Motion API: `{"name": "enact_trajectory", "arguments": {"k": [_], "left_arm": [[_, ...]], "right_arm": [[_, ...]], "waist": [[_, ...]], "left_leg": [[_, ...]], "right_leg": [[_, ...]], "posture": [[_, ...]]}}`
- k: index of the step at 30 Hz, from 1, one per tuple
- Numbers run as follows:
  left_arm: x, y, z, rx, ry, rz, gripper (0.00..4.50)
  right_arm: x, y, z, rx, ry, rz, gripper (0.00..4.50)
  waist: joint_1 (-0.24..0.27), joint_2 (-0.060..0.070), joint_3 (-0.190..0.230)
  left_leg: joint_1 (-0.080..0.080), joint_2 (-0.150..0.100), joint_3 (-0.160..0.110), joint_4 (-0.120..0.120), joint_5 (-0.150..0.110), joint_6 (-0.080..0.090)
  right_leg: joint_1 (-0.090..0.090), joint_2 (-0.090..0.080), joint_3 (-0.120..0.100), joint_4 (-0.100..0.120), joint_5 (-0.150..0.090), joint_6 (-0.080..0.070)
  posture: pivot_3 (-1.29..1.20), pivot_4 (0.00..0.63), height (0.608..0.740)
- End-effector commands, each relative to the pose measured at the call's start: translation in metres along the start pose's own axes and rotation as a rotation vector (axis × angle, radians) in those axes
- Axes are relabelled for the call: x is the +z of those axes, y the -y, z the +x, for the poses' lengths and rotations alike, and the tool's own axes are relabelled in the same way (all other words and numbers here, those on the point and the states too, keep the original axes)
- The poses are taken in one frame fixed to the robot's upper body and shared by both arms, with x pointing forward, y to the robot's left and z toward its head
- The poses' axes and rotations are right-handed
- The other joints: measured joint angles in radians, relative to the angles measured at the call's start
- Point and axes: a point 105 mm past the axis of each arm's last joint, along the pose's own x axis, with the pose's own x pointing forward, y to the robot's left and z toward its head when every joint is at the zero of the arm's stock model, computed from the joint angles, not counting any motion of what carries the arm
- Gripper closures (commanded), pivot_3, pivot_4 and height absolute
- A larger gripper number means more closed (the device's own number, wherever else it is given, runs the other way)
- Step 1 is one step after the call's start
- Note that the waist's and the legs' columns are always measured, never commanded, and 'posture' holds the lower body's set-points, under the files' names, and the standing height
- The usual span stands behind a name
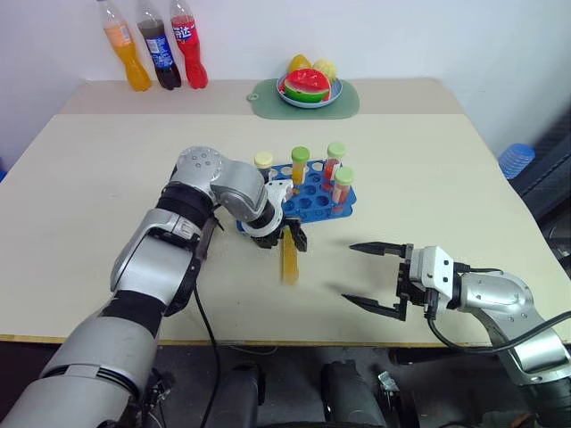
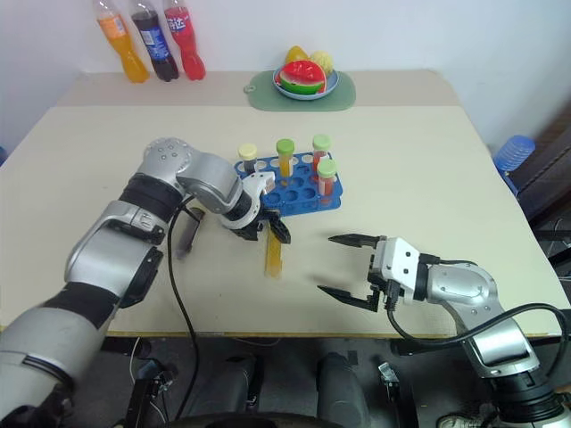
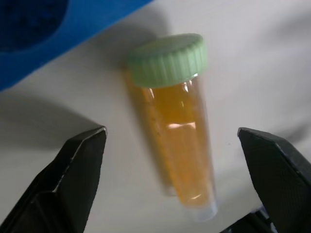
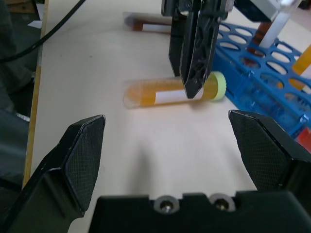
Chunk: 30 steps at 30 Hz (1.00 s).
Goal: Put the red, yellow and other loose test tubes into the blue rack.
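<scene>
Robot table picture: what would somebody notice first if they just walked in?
Probably the left gripper pointing down with open jaws over a yellow-orange test tube lying flat on the table, just in front of the blue rack. Next, the four capped tubes standing in that rack, and the three soda bottles at the table's far left.

The left arm reaches out over the middle of the table and bends down at the wrist. The left gripper [image 1: 287, 239] points almost straight down, with its two black fingers [image 3: 73, 170] spread apart. The right gripper [image 1: 375, 276] hangs near the front edge, pointing sideways, fingers wide apart.
</scene>
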Motion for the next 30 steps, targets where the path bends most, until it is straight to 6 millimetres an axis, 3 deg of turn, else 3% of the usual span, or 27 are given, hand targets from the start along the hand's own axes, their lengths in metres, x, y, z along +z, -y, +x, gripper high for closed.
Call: {"name": "enact_trajectory", "arguments": {"k": [1, 4, 5, 10, 13, 15, 18, 21, 25, 30], "left_arm": [[0.003, -0.002, -0.001, 0.04, 0.001, 0.013, 1.82], [0.003, -0.006, 0.003, 0.064, -0.001, 0.005, 3.35], [0.003, -0.007, 0.004, 0.067, 0.005, 0.007, 3.64], [0.006, -0.003, -0.005, 0.011, 0.079, 0.053, 3.64], [-0.006, 0.012, -0.029, -0.232, 0.155, 0.165, 3.64], [-0.01, 0.015, -0.054, -0.314, 0.354, 0.257, 3.64], [-0.018, 0.011, -0.077, -0.259, 0.664, 0.424, 3.64], [-0.025, 0.014, -0.085, -0.285, 0.819, 0.547, 3.64], [-0.009, 0.014, -0.1, -0.179, 1.167, 0.714, 3.64], [0.006, 0.018, -0.085, 0.039, 1.468, 0.9, 3.64]], "right_arm": [[0.009, -0.001, 0.001, -0.015, 0.025, -0.025, 0.0], [0.009, -0.002, 0.001, -0.022, 0.027, -0.021, 0.0], [0.009, -0.002, 0.001, -0.024, 0.027, -0.02, 0.0], [0.006, -0.001, -0.003, -0.027, 0.022, -0.019, 0.0], [0.005, 0.001, -0.006, -0.028, 0.017, -0.015, 0.0], [0.005, 0.003, -0.005, -0.028, 0.018, -0.01, 0.0], [0.003, 0.006, -0.004, -0.03, 0.021, 0.0, 0.0], [0.004, 0.008, -0.004, -0.026, 0.039, 0.016, 0.0], [0.003, 0.011, -0.004, -0.013, 0.037, 0.019, 0.0], [0.002, 0.017, -0.008, 0.004, 0.021, 0.023, 0.0]], "waist": [[0.001, 0.0, 0.0], [0.001, 0.0, 0.0], [0.001, 0.0, 0.0], [-0.003, 0.0, 0.0], [-0.02, 0.0, 0.0], [-0.028, 0.0, 0.0], [-0.025, 0.001, 0.0], [-0.012, 0.001, 0.0], [0.009, 0.001, 0.0], [0.009, 0.001, 0.0]], "left_leg": [[0.0, 0.0, 0.0, 0.0, 0.0, 0.0], [0.0, 0.0, 0.0, 0.0, 0.0, 0.0], [0.0, 0.0, 0.0, 0.0, 0.0, 0.0], [0.001, 0.0, 0.0, 0.0, 0.0, 0.0], [0.0, 0.001, 0.0, -0.001, 0.0, -0.001], [0.0, 0.002, 0.0, -0.003, 0.001, -0.001], [0.0, 0.003, 0.0, -0.005, 0.001, -0.002], [0.001, 0.002, 0.003, -0.004, 0.002, -0.004], [0.001, 0.002, 0.003, -0.002, -0.001, 0.001], [0.001, 0.002, 0.003, -0.003, -0.001, 0.001]], "right_leg": [[0.0, 0.0, 0.0, 0.0, 0.0, 0.0], [0.0, 0.0, 0.0, 0.0, 0.0, 0.0], [0.0, 0.0, 0.0, 0.0, 0.0, 0.0], [0.001, 0.0, 0.0, 0.0, 0.0, 0.0], [0.0, 0.0, 0.0, 0.001, 0.0, 0.0], [-0.003, 0.0, 0.001, 0.001, 0.0, 0.0], [-0.004, 0.0, 0.003, 0.001, 0.0, 0.0], [-0.002, 0.0, 0.002, 0.0, 0.0, -0.001], [0.002, 0.0, 0.001, -0.003, 0.0, -0.001], [0.003, -0.001, 0.001, -0.006, 0.0, -0.001]], "posture": [[0.0, 0.15, 0.74], [0.0, 0.15, 0.74], [0.0, 0.15, 0.74], [0.0, 0.15, 0.74], [0.0, 0.15, 0.74], [0.0, 0.15, 0.74], [0.0, 0.15, 0.74], [0.0, 0.15, 0.74], [0.0, 0.15, 0.74], [0.0, 0.15, 0.74]]}}
